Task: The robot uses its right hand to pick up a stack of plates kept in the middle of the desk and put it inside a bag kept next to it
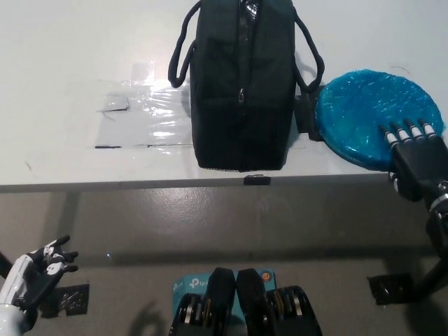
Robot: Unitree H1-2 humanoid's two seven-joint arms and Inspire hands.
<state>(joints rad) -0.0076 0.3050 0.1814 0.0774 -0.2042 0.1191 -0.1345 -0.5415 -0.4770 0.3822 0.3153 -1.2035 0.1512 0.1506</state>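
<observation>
- Right hand [414,162]: we see the black hand over the near edge of the stack of plates [374,112], its fingers [404,133] laid side by side, slightly apart, with tips on the blue surface. We see no grasp; nothing is held.
- Left hand [38,269]: we see the white hand resting low at the lower left, below the desk [70,42], fingers apart and holding nothing.
- Stack of plates: round, bright blue, wrapped in a glossy, wrinkled film (the individual plates cannot be told apart). It lies flat on the white desk near the front edge, just to the right of the bag [241,84].
- Bag: black, long, standing upright with its zip running along the top; we cannot tell whether the zip is open. Looped handles stick out on both sides; the right handle [311,59] reaches close to the plates.
- Desk: a patch of shiny clear tape [143,112] lies left of the bag.
</observation>
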